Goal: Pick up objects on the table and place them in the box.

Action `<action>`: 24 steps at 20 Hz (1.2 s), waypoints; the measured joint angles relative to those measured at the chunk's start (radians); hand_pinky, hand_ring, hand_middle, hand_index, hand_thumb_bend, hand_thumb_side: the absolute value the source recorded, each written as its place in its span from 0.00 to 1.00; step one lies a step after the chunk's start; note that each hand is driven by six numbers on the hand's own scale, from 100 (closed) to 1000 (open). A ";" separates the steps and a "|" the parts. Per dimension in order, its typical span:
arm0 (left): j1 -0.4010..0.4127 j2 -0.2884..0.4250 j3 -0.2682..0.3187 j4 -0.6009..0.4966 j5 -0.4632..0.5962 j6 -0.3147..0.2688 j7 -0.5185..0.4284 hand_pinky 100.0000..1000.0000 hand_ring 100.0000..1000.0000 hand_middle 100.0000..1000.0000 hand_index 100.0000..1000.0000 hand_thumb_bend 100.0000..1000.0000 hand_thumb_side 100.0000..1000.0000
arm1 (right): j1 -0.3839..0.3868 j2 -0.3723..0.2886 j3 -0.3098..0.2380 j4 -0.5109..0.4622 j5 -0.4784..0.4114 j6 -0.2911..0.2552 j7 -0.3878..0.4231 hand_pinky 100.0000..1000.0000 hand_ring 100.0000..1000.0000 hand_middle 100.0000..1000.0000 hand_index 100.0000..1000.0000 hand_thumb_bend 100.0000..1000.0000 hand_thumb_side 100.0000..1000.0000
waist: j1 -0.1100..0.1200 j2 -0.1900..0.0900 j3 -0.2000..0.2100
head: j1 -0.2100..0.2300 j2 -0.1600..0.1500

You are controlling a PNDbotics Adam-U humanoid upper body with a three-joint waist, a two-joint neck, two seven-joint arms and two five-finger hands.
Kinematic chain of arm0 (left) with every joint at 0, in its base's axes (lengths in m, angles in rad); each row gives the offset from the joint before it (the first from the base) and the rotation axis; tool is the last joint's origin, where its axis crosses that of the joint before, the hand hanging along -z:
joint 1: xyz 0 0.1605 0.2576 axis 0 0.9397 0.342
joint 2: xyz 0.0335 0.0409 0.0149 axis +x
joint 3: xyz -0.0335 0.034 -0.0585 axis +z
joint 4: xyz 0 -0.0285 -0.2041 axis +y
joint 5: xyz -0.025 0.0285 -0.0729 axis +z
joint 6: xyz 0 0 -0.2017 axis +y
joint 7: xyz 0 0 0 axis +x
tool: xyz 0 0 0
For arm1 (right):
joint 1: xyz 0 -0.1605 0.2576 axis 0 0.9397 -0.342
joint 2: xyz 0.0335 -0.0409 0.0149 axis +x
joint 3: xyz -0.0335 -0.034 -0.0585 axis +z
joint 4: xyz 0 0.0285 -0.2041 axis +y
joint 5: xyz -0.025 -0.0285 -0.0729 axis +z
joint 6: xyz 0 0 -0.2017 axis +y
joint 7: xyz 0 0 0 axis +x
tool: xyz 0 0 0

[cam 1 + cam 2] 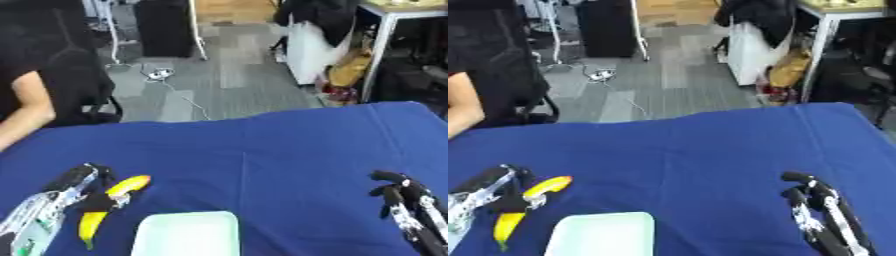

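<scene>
An office or lab workspace, probably. Grey carpet tiles (236, 75) with a trailing power strip (158, 74), a black office chair (83, 85) and a metal-framed shelf (385, 35) surround a blue-covered surface (262, 150).

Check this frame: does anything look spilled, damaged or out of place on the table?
Nothing stands out. The left hand is curled round the banana beside the pale box on the blue tablecloth; the right hand rests idle near the lower right.

Yellow banana (112, 202), slightly curved, lying diagonally at the near left of the blue counter (280, 155), left hand (87, 192) curled round its middle, pale green box (186, 234) just right of it, at bottom edge
</scene>
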 measured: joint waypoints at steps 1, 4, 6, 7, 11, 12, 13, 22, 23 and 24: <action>0.000 0.000 0.001 0.004 -0.001 0.001 0.004 0.43 0.45 0.52 0.73 0.28 0.64 | 0.000 0.000 0.000 0.000 0.000 0.000 0.000 0.32 0.60 0.73 0.84 0.03 0.77 | 0.001 0.002 0.000 | 0.001 -0.002; -0.006 0.000 0.003 0.012 -0.004 0.005 0.012 0.42 0.45 0.51 0.72 0.28 0.63 | 0.000 0.000 0.000 -0.001 0.000 0.000 0.000 0.32 0.60 0.73 0.84 0.03 0.77 | 0.001 0.007 -0.002 | 0.008 -0.012; -0.007 0.000 0.003 0.013 -0.005 0.007 0.016 0.42 0.44 0.51 0.72 0.28 0.63 | 0.000 0.000 0.000 -0.001 0.000 0.000 0.000 0.32 0.60 0.73 0.84 0.03 0.77 | 0.001 0.011 -0.004 | 0.008 -0.018; -0.007 0.000 0.003 0.013 -0.007 0.008 0.018 0.41 0.44 0.51 0.71 0.28 0.62 | 0.000 0.000 0.000 -0.001 0.000 0.000 0.000 0.32 0.60 0.73 0.84 0.03 0.77 | 0.001 0.013 -0.004 | 0.008 -0.018; -0.008 -0.008 0.003 0.017 -0.017 0.013 0.022 0.36 0.41 0.48 0.70 0.29 0.57 | 0.000 0.000 0.001 -0.005 0.000 0.000 0.001 0.32 0.60 0.73 0.84 0.02 0.77 | 0.001 0.020 -0.006 | 0.011 -0.027; -0.008 -0.009 0.003 0.022 -0.022 0.015 0.023 0.33 0.39 0.47 0.69 0.30 0.55 | -0.001 0.000 0.002 -0.006 0.000 -0.001 0.001 0.32 0.61 0.73 0.84 0.02 0.77 | 0.001 0.023 -0.007 | 0.013 -0.030; -0.010 -0.010 0.003 0.028 -0.028 0.018 0.025 0.31 0.38 0.47 0.69 0.30 0.53 | -0.001 0.001 0.003 -0.007 0.000 -0.002 0.002 0.32 0.61 0.73 0.84 0.02 0.77 | 0.000 0.024 -0.008 | 0.016 -0.032; -0.012 -0.011 0.008 0.046 -0.058 0.023 -0.009 0.00 0.09 0.30 0.61 0.15 0.25 | -0.001 0.001 0.005 -0.007 0.003 -0.001 0.001 0.32 0.61 0.73 0.84 0.01 0.78 | -0.003 0.025 -0.012 | 0.016 -0.030; -0.008 -0.010 0.007 0.043 -0.060 0.025 -0.017 0.00 0.05 0.29 0.59 0.11 0.21 | -0.001 0.001 0.005 -0.007 0.003 -0.001 0.001 0.32 0.61 0.73 0.84 0.01 0.78 | -0.003 0.025 -0.011 | 0.016 -0.028; -0.006 -0.010 0.007 0.042 -0.061 0.028 -0.024 0.00 0.01 0.26 0.57 0.05 0.16 | -0.001 0.001 0.005 -0.007 0.003 0.000 0.000 0.32 0.61 0.73 0.84 0.00 0.78 | -0.003 0.024 -0.009 | 0.016 -0.025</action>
